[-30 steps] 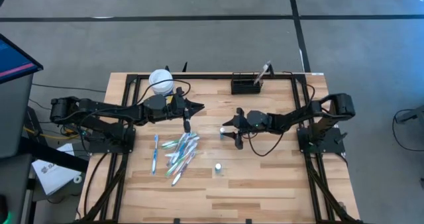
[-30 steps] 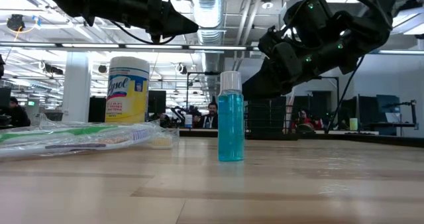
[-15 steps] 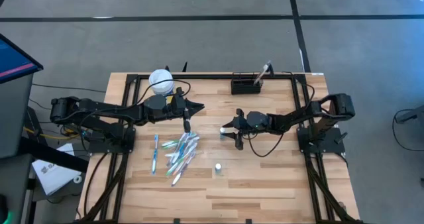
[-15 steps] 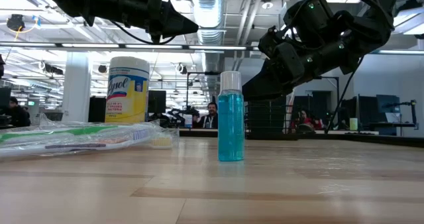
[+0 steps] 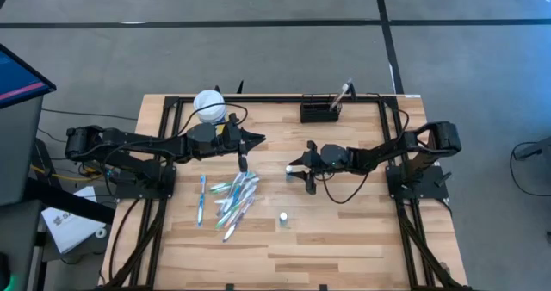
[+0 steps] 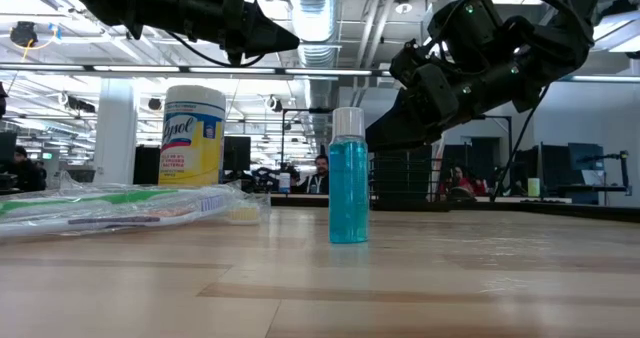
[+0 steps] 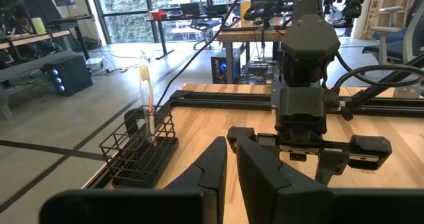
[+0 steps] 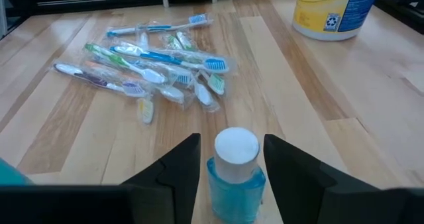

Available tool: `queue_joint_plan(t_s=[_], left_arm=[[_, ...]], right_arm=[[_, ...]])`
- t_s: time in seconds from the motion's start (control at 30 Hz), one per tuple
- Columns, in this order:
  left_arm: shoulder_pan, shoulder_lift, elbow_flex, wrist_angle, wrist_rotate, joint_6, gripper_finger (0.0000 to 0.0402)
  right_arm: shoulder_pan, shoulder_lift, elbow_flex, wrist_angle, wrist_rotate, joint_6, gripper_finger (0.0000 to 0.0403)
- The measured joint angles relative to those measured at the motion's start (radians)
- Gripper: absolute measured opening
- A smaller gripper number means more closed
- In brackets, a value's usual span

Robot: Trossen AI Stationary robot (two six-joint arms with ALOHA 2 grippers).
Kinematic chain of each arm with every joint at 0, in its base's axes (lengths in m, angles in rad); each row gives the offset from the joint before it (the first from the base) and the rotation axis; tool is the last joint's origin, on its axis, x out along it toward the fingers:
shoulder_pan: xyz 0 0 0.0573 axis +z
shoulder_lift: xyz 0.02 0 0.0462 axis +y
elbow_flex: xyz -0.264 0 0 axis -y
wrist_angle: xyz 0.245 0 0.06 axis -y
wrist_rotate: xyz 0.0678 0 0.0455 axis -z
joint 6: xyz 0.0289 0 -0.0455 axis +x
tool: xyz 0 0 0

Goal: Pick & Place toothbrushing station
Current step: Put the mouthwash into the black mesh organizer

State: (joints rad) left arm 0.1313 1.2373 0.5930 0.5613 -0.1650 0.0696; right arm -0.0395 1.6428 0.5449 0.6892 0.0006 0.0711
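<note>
My right gripper straddles the blue bottle, fingers parted and not yet clamped, lined up to grasp it upright.

One black wire-mesh caddy holding one toothbrush; one wipes tub; two blue bottles; roughly nine wrapped toothbrushes, exact count unclear.

text: "Lysol" | on: yellow label of white tub
</note>
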Motion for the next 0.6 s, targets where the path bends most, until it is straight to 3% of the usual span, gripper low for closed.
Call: queue_joint_plan(t_s=[0.6], left_arm=[[0.0, 0.0, 0.0, 0.0, 0.004, 0.0, 0.0031]], right_arm=[[0.001, 0.001, 0.0, 0.0, 0.0, 0.007, 0.0143]])
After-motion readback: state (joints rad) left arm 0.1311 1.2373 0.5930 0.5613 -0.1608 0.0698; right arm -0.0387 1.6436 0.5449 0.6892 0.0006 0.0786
